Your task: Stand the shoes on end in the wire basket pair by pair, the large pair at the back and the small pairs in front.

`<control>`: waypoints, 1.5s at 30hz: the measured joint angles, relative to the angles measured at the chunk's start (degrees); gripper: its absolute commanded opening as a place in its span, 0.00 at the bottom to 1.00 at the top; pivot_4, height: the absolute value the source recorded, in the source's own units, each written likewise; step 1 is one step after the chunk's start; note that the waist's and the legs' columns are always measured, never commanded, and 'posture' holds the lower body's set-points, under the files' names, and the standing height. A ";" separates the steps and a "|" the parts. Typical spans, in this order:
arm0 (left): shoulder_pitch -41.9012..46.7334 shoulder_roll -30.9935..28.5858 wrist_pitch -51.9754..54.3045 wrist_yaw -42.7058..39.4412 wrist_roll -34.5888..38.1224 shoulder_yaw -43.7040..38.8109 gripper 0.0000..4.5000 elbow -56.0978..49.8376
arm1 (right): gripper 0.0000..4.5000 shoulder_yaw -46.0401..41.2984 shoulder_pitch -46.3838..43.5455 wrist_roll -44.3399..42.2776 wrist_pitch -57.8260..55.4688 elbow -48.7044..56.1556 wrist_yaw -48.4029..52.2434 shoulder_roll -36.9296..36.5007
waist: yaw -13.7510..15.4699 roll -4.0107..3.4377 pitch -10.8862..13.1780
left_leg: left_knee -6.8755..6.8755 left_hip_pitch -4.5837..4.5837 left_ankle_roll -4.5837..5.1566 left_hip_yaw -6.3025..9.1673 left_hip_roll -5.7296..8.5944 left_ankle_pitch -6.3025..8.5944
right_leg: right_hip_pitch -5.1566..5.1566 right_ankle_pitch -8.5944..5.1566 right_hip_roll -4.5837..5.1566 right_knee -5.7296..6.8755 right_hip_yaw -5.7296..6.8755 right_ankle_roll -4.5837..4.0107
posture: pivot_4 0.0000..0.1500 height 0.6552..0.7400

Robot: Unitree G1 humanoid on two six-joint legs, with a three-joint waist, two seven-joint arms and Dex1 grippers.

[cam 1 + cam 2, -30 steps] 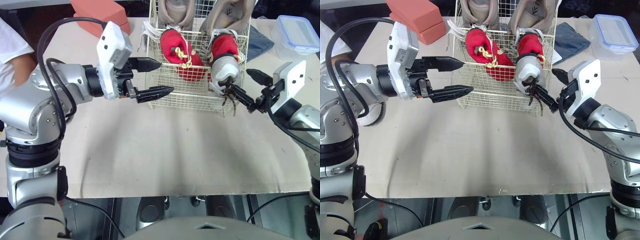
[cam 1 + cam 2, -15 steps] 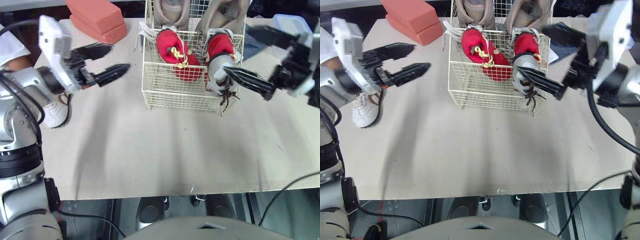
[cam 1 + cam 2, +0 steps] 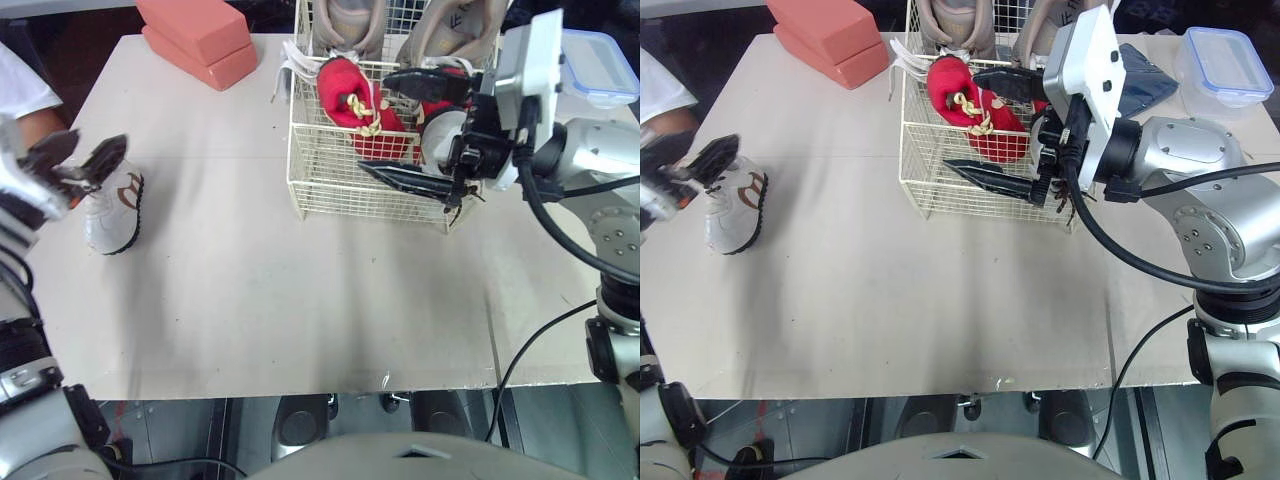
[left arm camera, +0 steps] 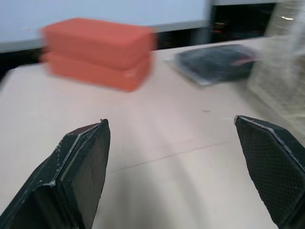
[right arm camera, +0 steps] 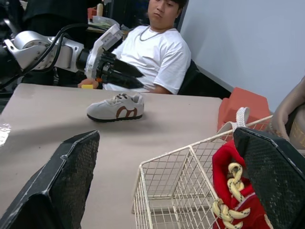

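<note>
Carrying everything is a pale beige surface (image 3: 300,300). A person in a white T-shirt (image 5: 152,52) sits beyond its left edge.

A white wire basket (image 3: 330,190) stands at the far edge, right of the middle. At the back of the basket a large tan pair of shoes (image 3: 345,15) stands on end, long axes upright; the upper parts are cut off by the frame. Two stacked salmon-pink blocks (image 3: 195,40) lie at the far left corner. A clear plastic box with a blue lid (image 3: 600,70) sits at the far right corner, and a dark blue cloth (image 3: 1145,85) lies between it and the basket.

In front of the tan pair, two small red shoes (image 3: 350,105) stand upright in the basket. The left one shows a yellow cord, and the right one is partly hidden. A pale grey shoe below it, at the basket's near right corner, is mostly covered.

A small white sneaker with brown trim (image 3: 112,208) rests on its sole near the left edge. Its long axis runs far to near, with the toe toward the near edge.

The right claw (image 3: 372,122) points toward the left edge. It is spread wide and empty: one finger is over the red shoes, the other along the basket's near wall. The left claw (image 3: 98,145) hovers at the sneaker's far end, fingers well apart, gripping nothing.
</note>
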State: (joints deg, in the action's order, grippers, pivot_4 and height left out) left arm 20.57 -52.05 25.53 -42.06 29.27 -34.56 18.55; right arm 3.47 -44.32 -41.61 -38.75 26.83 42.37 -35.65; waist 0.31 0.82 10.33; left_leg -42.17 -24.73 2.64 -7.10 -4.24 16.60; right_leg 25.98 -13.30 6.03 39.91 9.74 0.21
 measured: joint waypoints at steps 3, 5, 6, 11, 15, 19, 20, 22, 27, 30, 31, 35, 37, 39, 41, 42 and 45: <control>-0.69 -2.09 -1.33 -0.99 -0.45 -1.98 1.00 8.06 | 0.99 0.20 0.04 0.70 0.08 -0.58 0.82 0.57 | -0.32 0.04 -0.02 | -0.01 -0.03 0.00 0.02 -0.01 0.00 | 0.00 0.00 0.02 0.00 0.05 0.00 | 1.00 0.36; -0.71 -2.57 -1.51 -1.30 -0.49 -2.75 1.00 10.02 | 0.99 0.20 0.05 0.73 0.11 -0.58 0.91 0.62 | -0.36 0.05 -0.03 | -0.01 -0.03 -0.01 0.02 -0.01 0.00 | 0.00 0.00 0.03 0.00 0.05 0.00 | 1.00 0.36; -0.59 -3.63 -2.24 -1.63 -0.69 -2.95 1.00 13.16 | 0.99 0.19 0.07 0.90 0.13 -0.58 0.90 0.96 | -0.43 0.09 -0.05 | -0.01 -0.02 -0.01 0.01 0.00 0.00 | 0.00 0.00 0.04 0.00 0.05 0.00 | 1.00 0.36; 1.70 -5.03 -3.92 -2.36 -2.64 -1.18 1.00 24.64 | 0.99 0.15 0.62 1.03 0.08 -0.41 0.46 1.73 | -0.62 0.11 -0.07 | -0.01 -0.03 -0.01 0.02 0.00 0.00 | 0.00 0.00 0.05 0.02 0.07 0.00 | 1.00 0.36; 5.67 -4.51 -6.15 -3.47 -5.22 2.96 1.00 31.49 | 0.99 0.16 0.68 1.10 -0.03 -0.33 -0.16 2.40 | -0.71 0.30 -0.15 | -0.02 -0.04 -0.01 0.01 0.01 0.00 | 0.00 0.00 0.04 0.03 0.08 -0.01 | 1.00 0.36; 10.49 -4.51 -9.21 -4.09 -7.29 5.16 0.83 37.82 | 1.00 0.16 0.66 1.47 -0.04 -0.35 -0.30 2.82 | -0.77 0.33 -0.17 | -0.03 -0.03 -0.01 0.00 0.02 0.00 | 0.00 0.00 0.04 0.06 0.08 -0.01 | 1.00 0.36; 11.85 -4.48 -9.85 -4.70 -7.45 5.57 0.73 39.66 | 1.00 0.17 0.65 1.54 -0.04 -0.34 -0.32 3.00 | -0.84 0.33 -0.17 | -0.03 -0.03 -0.01 0.00 0.01 0.00 | 0.00 0.00 0.04 0.07 0.08 -0.01 | 1.00 0.36; 13.11 -4.48 -10.09 -5.90 -7.47 5.72 0.52 41.34 | 1.00 0.17 0.65 1.83 -0.04 -0.34 -0.35 3.04 | -0.96 0.33 -0.17 | -0.03 -0.03 -0.01 -0.01 0.01 0.00 | 0.01 0.00 0.04 0.07 0.07 -0.01 | 1.00 0.36; 13.78 -4.07 -10.87 -7.69 -6.89 5.28 0.05 42.50 | 1.00 0.17 0.65 2.01 -0.12 -0.33 -0.77 3.41 | -1.14 0.33 -0.16 | -0.03 -0.03 -0.01 -0.04 0.01 0.00 | 0.04 0.00 0.04 0.07 0.04 -0.01 | 1.00 0.36; 12.28 -2.97 -12.56 -8.01 -5.11 2.86 0.02 41.99 | 1.00 0.17 0.67 2.04 -0.16 -0.33 -0.81 3.50 | -1.23 0.34 -0.16 | -0.03 -0.04 -0.01 -0.05 0.00 0.00 | 0.06 0.00 0.05 0.07 0.02 -0.01 | 1.00 0.36; 11.88 -2.57 -13.21 -8.04 -4.56 2.26 0.02 41.53 | 1.00 0.17 0.68 2.10 -0.16 -0.33 -0.82 3.50 | -1.25 0.35 -0.16 | -0.03 -0.05 -0.01 -0.04 -0.01 0.00 | 0.06 0.00 0.05 0.08 0.02 -0.01 | 1.00 0.36; 8.65 0.93 -15.99 -8.19 -0.28 -2.33 0.02 32.28 | 1.00 0.16 0.69 1.93 -0.42 -0.35 -0.90 3.75 | -1.18 0.37 -0.15 | -0.04 -0.06 -0.01 -0.01 -0.03 0.00 | 0.06 0.01 0.08 0.06 0.01 -0.02 | 1.00 0.36; 6.16 5.75 -15.51 -6.90 4.87 -5.85 0.02 18.97 | 1.00 0.03 0.67 1.34 -1.08 -0.53 -1.46 4.60 | -0.94 0.40 -0.15 | -0.08 -0.12 -0.01 0.06 -0.02 0.00 | 0.03 0.02 0.15 0.06 -0.10 -0.02 | 1.00 0.36; 5.44 12.14 -11.49 -2.54 13.55 -7.16 0.02 -1.56 | 1.00 -0.23 0.46 -0.08 -1.94 -0.92 -2.87 6.77 | -0.70 0.56 -0.18 | -0.14 -0.12 -0.01 0.20 0.01 0.00 | -0.13 0.03 0.17 0.01 -0.03 -0.03 | 1.00 0.36; 5.83 13.23 -9.42 -0.25 16.75 -6.92 0.02 -9.10 | 1.00 -0.44 0.29 -0.81 -2.37 -0.94 -3.52 7.54 | -0.89 0.56 -0.18 | -0.11 -0.03 -0.01 0.18 0.04 0.00 | -0.19 0.03 0.15 0.01 -0.04 -0.02 | 1.00 0.36; 6.18 14.44 -8.15 1.52 18.91 -6.51 0.02 -14.43 | 1.00 -1.07 0.29 -1.21 -2.44 -1.17 -4.24 8.41 | -0.94 0.55 -0.18 | -0.11 0.00 -0.01 0.19 0.04 0.00 | -0.22 0.03 0.17 0.02 -0.06 -0.02 | 1.00 0.36; 8.06 17.22 -4.50 5.89 23.94 -1.50 0.02 -27.37 | 1.00 -2.13 -0.24 -2.32 -2.65 -2.88 -6.50 11.46 | -0.95 0.53 -0.18 | -0.09 0.09 -0.02 0.20 0.05 -0.01 | -0.26 0.03 0.09 0.08 -0.05 -0.03 | 1.00 0.36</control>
State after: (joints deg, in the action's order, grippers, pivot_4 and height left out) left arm 28.63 -34.83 21.03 -36.17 53.21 -36.06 -8.82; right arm 1.34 -44.57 -43.93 -41.40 23.95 35.87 -24.19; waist -0.64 1.35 10.15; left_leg -42.26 -24.65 2.62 -6.90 -4.20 16.59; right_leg 25.72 -13.27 6.12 39.99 9.69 0.18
